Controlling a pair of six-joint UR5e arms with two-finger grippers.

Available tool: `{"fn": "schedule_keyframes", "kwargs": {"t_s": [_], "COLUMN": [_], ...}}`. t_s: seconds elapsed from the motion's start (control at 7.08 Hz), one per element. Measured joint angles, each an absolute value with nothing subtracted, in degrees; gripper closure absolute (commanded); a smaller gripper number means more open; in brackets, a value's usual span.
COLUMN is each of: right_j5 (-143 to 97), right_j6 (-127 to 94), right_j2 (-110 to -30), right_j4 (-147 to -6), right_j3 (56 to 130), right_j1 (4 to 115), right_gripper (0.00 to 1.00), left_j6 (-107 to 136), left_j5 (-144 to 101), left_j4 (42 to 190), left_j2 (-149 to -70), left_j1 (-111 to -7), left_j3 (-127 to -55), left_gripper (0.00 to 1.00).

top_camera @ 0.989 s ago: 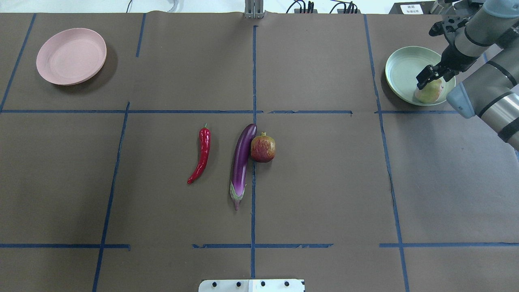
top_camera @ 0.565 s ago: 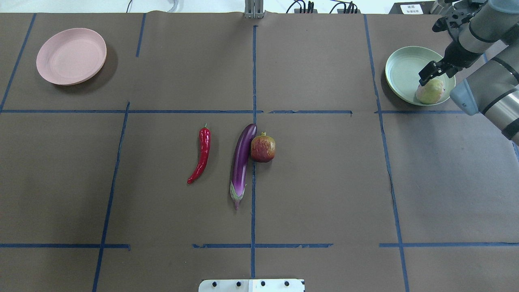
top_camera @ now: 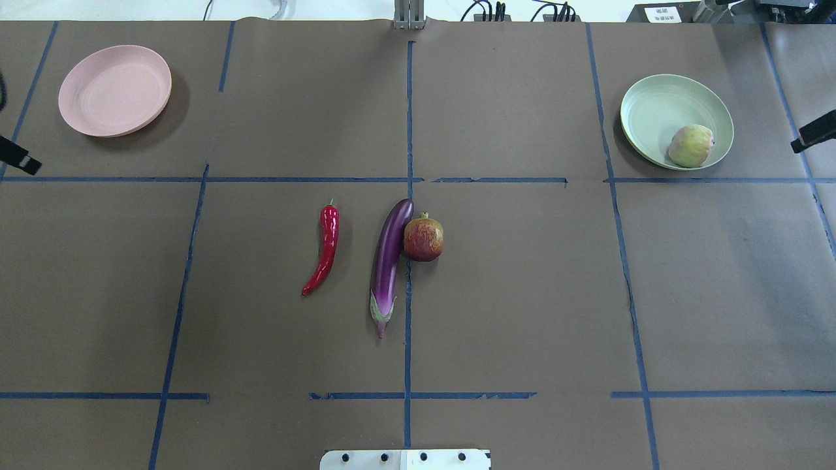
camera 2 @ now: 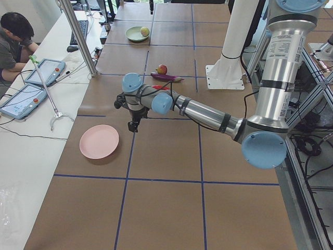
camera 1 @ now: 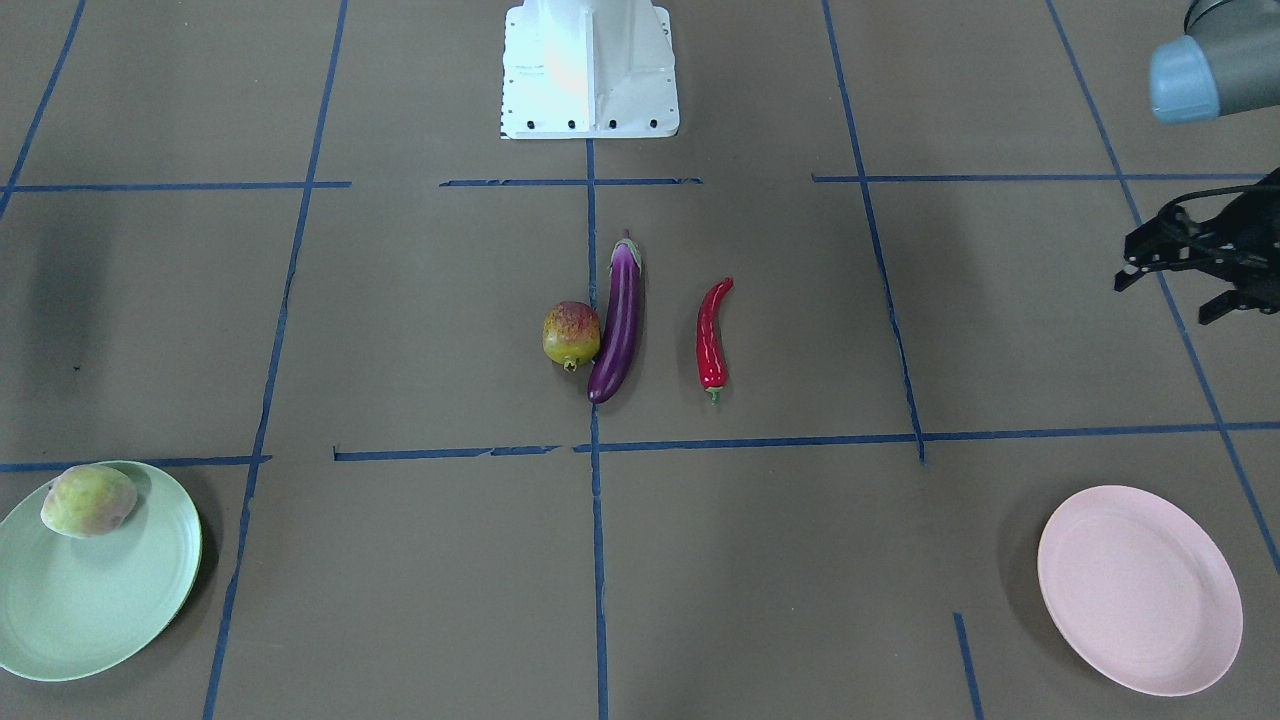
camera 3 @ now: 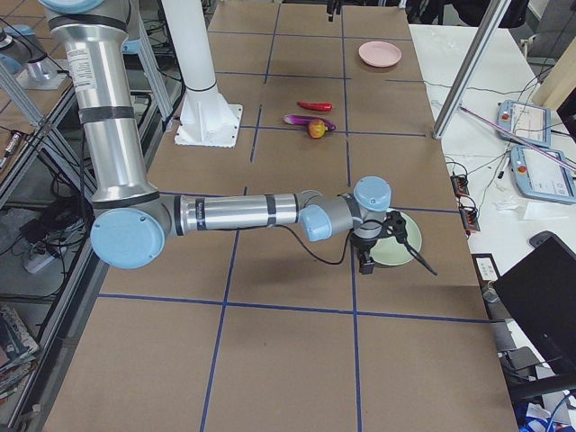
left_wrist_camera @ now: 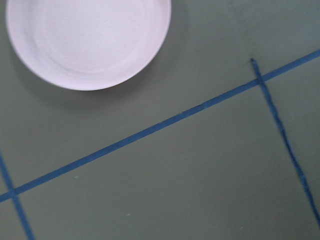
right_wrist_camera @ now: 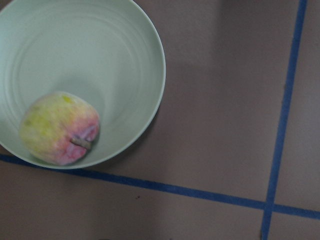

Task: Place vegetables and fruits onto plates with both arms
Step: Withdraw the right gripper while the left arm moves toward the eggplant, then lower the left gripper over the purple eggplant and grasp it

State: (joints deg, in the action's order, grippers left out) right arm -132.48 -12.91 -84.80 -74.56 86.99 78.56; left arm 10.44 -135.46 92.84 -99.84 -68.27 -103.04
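The peach (top_camera: 691,146) lies on the mint green plate (top_camera: 653,108) at the far right; the right wrist view shows it too (right_wrist_camera: 60,128). My right gripper (top_camera: 813,132) is open and empty, off the plate at the right edge. The purple eggplant (top_camera: 389,261), the crowned red-blushed fruit (top_camera: 423,239) touching it, and the red chili (top_camera: 326,248) lie mid-table. The pink plate (top_camera: 115,90) sits empty at the far left. My left gripper (camera 1: 1175,290) is open and empty, hovering near the pink plate (left_wrist_camera: 87,40).
Brown paper with blue tape lines covers the table. The white base block (camera 1: 590,70) stands at the robot's edge. An operator (camera 2: 15,36) sits at a side bench with tablets. Cables lie along the far edge (top_camera: 496,12).
My right gripper rose off the peach and drew back to the right, leaving the peach on the mint plate. A left gripper finger came into view at the left edge.
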Motion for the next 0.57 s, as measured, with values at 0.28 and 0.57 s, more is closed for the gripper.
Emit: {"fn": "schedule_keyframes", "kwargs": {"t_s": [0.28, 0.57], "right_j5": [-132.54, -132.22], "right_j6": [-12.68, -12.60], "right_j2": [-91.75, -94.51], "right_j4": [-74.52, -74.43], "right_j3": [90.52, 93.47], "right_j1": [81.75, 82.49], "right_gripper": [0.00, 0.00], "left_j6": [31.26, 47.83], "left_j5": [-131.02, -123.30], "left_j4": [92.77, 92.75], "left_j2": [-108.35, -115.15], "left_j1": [-57.11, -43.93], "left_j3": [-104.33, -105.37], "left_gripper": [0.00, 0.00]}}
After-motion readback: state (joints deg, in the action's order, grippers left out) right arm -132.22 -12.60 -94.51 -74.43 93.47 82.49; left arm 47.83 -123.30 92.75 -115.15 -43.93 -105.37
